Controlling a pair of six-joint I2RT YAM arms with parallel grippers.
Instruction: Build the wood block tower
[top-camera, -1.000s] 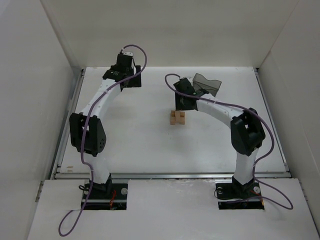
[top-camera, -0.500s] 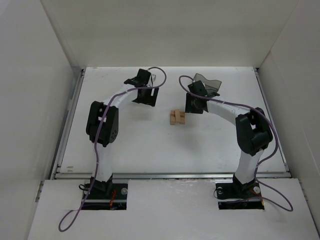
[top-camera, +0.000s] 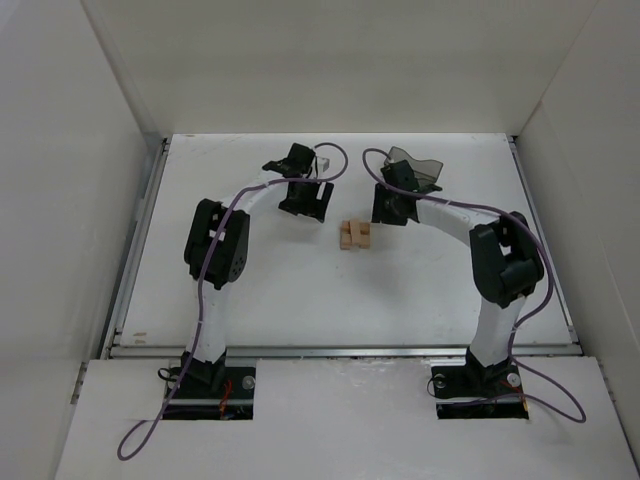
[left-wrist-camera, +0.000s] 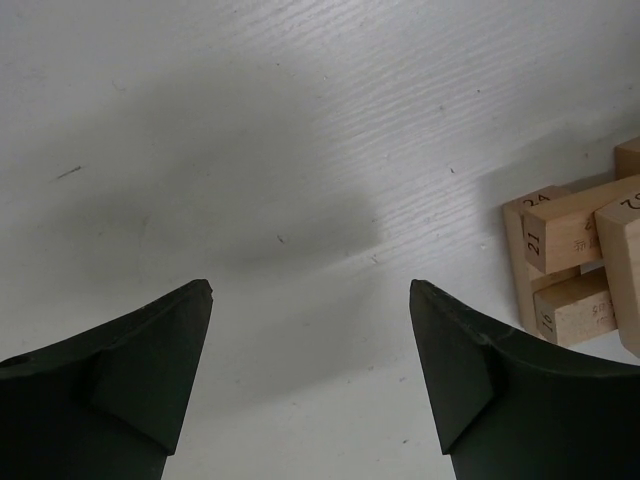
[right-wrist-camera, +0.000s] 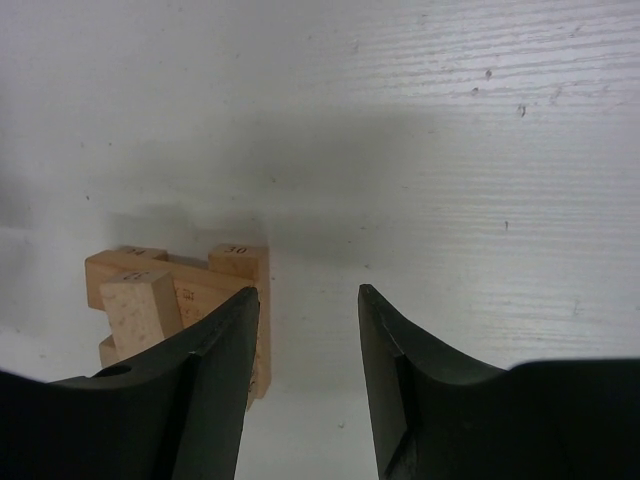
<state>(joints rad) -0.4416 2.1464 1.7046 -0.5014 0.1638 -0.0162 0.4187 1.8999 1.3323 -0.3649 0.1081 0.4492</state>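
Observation:
The tower (top-camera: 355, 236) is a small stack of tan wood blocks laid crosswise in the middle of the table. It shows at the right edge of the left wrist view (left-wrist-camera: 580, 260) and at the lower left of the right wrist view (right-wrist-camera: 180, 300). My left gripper (top-camera: 308, 205) is open and empty, above bare table to the tower's left (left-wrist-camera: 310, 290). My right gripper (top-camera: 388, 212) is open and empty, just right of the tower (right-wrist-camera: 305, 295); its left finger (right-wrist-camera: 215, 360) overlaps the tower's edge in the view.
A dark translucent grey bin (top-camera: 415, 168) stands at the back right, behind my right arm. White walls enclose the table on three sides. A metal rail (top-camera: 340, 350) runs along the near edge.
My left arm swung from the back left corner toward the middle, ending just left of the tower. My right gripper drew back a little to the right of the tower.

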